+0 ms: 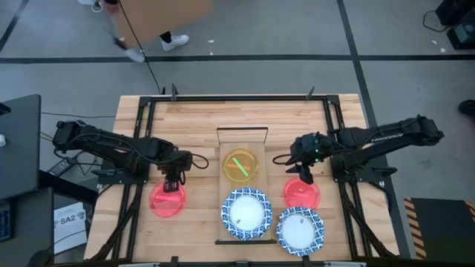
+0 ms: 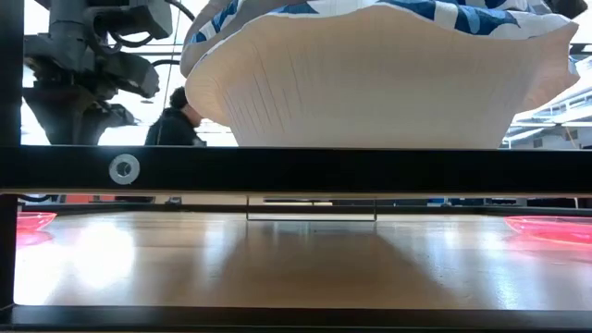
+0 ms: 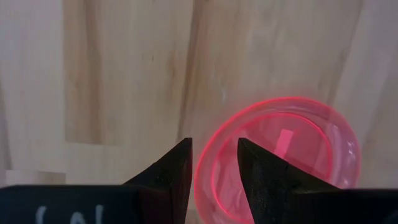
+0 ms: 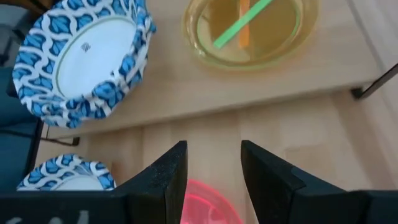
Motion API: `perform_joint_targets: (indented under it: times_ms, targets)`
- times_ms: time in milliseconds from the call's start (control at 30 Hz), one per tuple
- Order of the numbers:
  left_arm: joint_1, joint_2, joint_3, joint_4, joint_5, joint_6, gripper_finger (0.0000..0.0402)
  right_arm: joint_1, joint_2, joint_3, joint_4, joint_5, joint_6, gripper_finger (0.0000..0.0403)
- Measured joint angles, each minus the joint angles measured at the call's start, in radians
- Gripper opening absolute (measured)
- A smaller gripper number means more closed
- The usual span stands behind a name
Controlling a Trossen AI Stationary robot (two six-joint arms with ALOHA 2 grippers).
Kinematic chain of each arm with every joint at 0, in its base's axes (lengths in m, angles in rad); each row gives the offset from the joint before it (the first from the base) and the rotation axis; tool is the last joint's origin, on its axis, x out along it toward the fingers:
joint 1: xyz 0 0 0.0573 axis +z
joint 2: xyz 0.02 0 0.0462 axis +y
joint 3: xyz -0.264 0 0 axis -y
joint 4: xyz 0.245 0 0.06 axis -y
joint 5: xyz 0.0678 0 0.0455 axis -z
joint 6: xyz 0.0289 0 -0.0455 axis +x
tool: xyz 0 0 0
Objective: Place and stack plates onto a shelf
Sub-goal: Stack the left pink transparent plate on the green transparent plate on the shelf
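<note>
The shelf [image 1: 243,137] lies in the middle of the table. A yellow-green plate [image 1: 241,165] and a blue-rimmed white plate [image 1: 246,213] sit on it. Another blue-rimmed plate [image 1: 300,231] and two red-pink plates [image 1: 168,201] [image 1: 302,194] rest on the tabletop. My left gripper [image 1: 173,183] [image 3: 214,149] is open over the left red-pink plate [image 3: 280,155], one finger on either side of its rim; I see no touch. My right gripper [image 1: 305,176] [image 4: 213,152] is open above the far edge of the right red-pink plate [image 4: 208,202].
Black frame rails [image 1: 146,141] [image 1: 338,141] run along both sides of the table. In the low view the shelf's black rail [image 2: 296,171] and the blue-rimmed plate [image 2: 370,74] fill the foreground. A person [image 2: 176,120] stands beyond the far edge. Bare wood lies at the far end.
</note>
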Motion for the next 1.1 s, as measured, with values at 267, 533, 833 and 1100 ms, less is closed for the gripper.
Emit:
perform_joint_targets:
  times_ms: [267, 533, 833, 1100]
  targets:
    - [-0.001, 0.008, -0.003, 0.005, 0.021, 0.000, 0.0134, 0.000, -0.031, -0.090, 0.050, -0.006, 0.000, 0.0156]
    - [-0.001, 0.008, -0.096, 0.043, 0.088, -0.001, 0.0134, 0.000, -0.032, -0.100, 0.065, -0.006, -0.001, 0.0156]
    - [-0.001, 0.008, -0.196, 0.097, 0.086, -0.005, 0.0134, 0.000, -0.032, -0.100, 0.083, -0.006, -0.002, 0.0156]
    - [-0.001, 0.008, -0.261, 0.168, 0.073, -0.068, 0.0134, 0.000, -0.032, -0.100, 0.083, -0.006, -0.002, 0.0156]
